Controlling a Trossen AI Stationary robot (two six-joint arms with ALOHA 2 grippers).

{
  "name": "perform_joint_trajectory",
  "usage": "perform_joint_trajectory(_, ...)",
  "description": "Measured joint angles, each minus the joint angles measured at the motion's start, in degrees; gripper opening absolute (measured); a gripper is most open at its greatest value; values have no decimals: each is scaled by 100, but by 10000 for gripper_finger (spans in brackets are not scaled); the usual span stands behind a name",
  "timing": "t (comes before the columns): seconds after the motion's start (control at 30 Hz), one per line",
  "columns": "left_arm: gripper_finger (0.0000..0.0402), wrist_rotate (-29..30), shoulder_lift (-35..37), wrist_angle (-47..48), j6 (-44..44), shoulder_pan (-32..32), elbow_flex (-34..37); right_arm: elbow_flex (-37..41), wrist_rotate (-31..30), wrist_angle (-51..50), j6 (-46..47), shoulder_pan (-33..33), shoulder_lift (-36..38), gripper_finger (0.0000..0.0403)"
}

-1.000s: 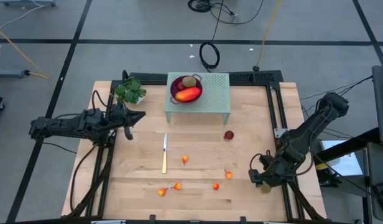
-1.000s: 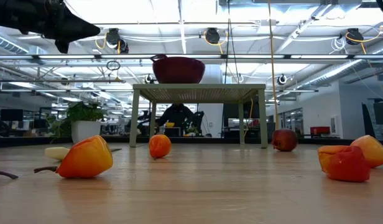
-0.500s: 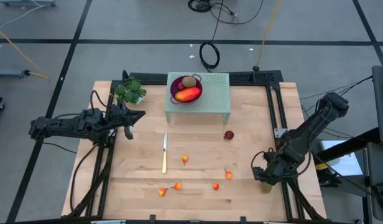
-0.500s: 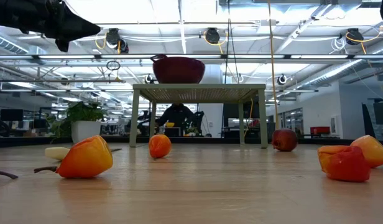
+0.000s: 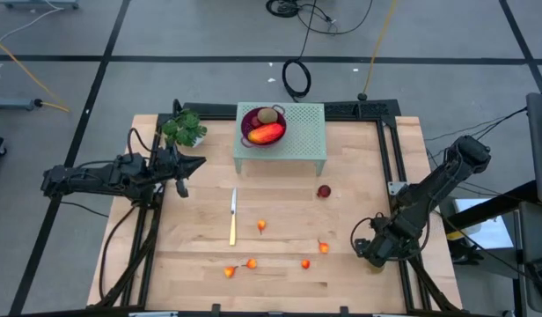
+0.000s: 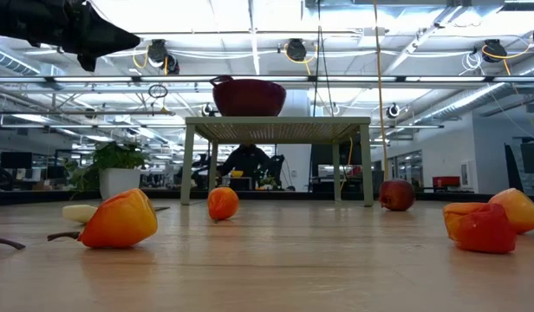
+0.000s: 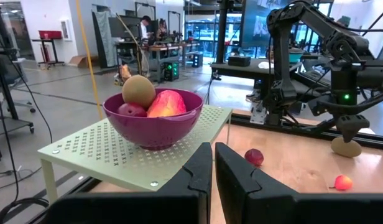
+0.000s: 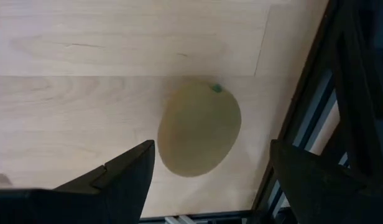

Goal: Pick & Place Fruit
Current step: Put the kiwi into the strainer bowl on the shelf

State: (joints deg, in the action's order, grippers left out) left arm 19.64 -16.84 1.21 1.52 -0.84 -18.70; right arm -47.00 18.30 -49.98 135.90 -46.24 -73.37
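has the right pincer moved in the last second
Yes, slightly. In the high view the right pincer, open over the kiwi, has crept up the picture, toward the dark red ball, along the table's right rail.

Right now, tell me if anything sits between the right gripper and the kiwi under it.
Nothing visible does. The right gripper hangs open directly over the kiwi, fingers either side, with only bare table around it.

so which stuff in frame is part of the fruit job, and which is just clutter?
Job:
- kiwi under the open right end effector
- kiwi, mango and red ball in the purple bowl
- dark red ball on the table
- small orange-red fruits

Clutter:
- knife
- plant
- green rack
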Motion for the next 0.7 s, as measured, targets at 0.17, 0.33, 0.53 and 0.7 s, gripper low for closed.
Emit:
perform_joint_trajectory(0.17, 19, 0, -1, -25, 0, 0, 0, 0, 157, 40, -7, 0, -204, 309)
perform_joint_trajectory(0.33, 19, 0, -1, -102, -35, 0, 0, -2, 300, 188, -26, -7, -424, 309)
perform_joint_trajectory(0.53, 19, 0, -1, -141, -35, 0, 0, -2, 290, 396, -127, -4, -710, 309)
perform_joint_trajectory(0.7, 19, 0, -1, -144, -33, 1, 0, -2, 287, 389, -157, -2, -948, 309)
